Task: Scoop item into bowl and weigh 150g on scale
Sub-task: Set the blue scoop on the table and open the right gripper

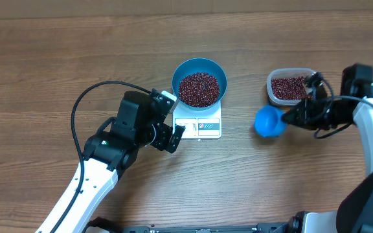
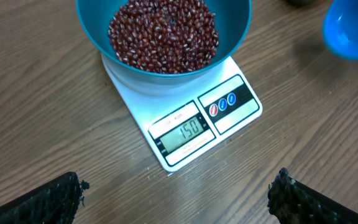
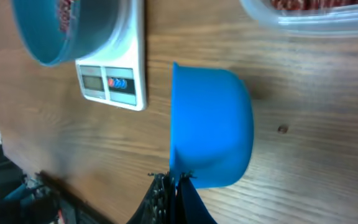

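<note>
Overhead and wrist views, read from left to right. The left fingers (image 2: 51,200) stood released and wide apart, empty, just short of the scale's left edge over the wooden surface (image 1: 57,58); the scale (image 1: 199,127) carried the bowl (image 1: 199,64), which overhung it on every side but the front; the beans (image 1: 199,89) lay heaped inside the bowl; the display (image 2: 188,129) read 150, so the target appeared met. To the right, the scoop (image 1: 269,122) hung just above the surface, clenched at its handle end by the right fingers (image 3: 169,198), the handle itself hidden; no beans showed in the visible part of its cup; beyond it sat the tub (image 1: 270,88), holding the remaining beans. Likely faults from here: a further scoop would overshoot the weight; a nudge from the near left arm could shift the overhanging bowl or press the platform and falsify the reading; a stray bean falling from the scoop would scatter on the surface. Legible writing was limited to the digits; the small print above the display and the marks beside the red and blue buttons (image 2: 222,104) were too small to read; no brand could be made out.
</note>
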Robot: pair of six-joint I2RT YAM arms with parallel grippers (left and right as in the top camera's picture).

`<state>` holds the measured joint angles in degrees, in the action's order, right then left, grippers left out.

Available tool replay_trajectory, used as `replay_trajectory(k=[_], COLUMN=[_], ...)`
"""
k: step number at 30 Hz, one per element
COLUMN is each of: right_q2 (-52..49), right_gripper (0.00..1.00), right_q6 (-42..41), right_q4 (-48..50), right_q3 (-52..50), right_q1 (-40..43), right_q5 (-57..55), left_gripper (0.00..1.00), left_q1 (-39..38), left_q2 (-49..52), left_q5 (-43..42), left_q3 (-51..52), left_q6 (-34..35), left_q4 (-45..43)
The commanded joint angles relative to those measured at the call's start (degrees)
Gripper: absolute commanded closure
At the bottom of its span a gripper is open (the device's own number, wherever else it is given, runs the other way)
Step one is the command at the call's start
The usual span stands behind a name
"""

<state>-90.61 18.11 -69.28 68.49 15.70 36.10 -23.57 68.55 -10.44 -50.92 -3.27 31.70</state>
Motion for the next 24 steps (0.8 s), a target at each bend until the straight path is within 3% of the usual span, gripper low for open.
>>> replay_trajectory(k=[1, 6, 8, 16, 20, 24], right_q2=[0.81, 0.81, 0.81, 0.81, 0.81, 0.81], right_gripper=[0.96, 0.9, 0.83, 0.44, 0.19, 0.12], right_q6=[-2.67, -4.85, -5.11, -9.49, -12.72, -18.25], right_q4=[4.63, 9.22, 9.22, 9.44, 9.64, 9.9], right_q3=[-5.27, -9.03, -9.03, -9.03, -9.03, -9.01], right_q1=[0.2, 0.98, 2.14, 4.46, 4.46, 4.46], right_q5=[1.31, 2.21, 2.19, -2.54, -7.52, -15.52], left_gripper=[0.0, 0.0, 0.0, 0.0, 0.0, 0.0], left_q1=[0.2, 0.2, 0.2, 0.2, 0.2, 0.2], left_q2=[0.33, 0.33, 0.33, 0.35, 0.33, 0.33], left_q5=[0.35, 0.35, 0.35, 0.35, 0.35, 0.35], left_q3=[0.02, 0.02, 0.02, 0.02, 0.02, 0.02], left_q6=[0.7, 0.7, 0.7, 0.7, 0.7, 0.7], left_q4=[-0.02, -0.02, 0.0, 0.0, 0.0, 0.0])
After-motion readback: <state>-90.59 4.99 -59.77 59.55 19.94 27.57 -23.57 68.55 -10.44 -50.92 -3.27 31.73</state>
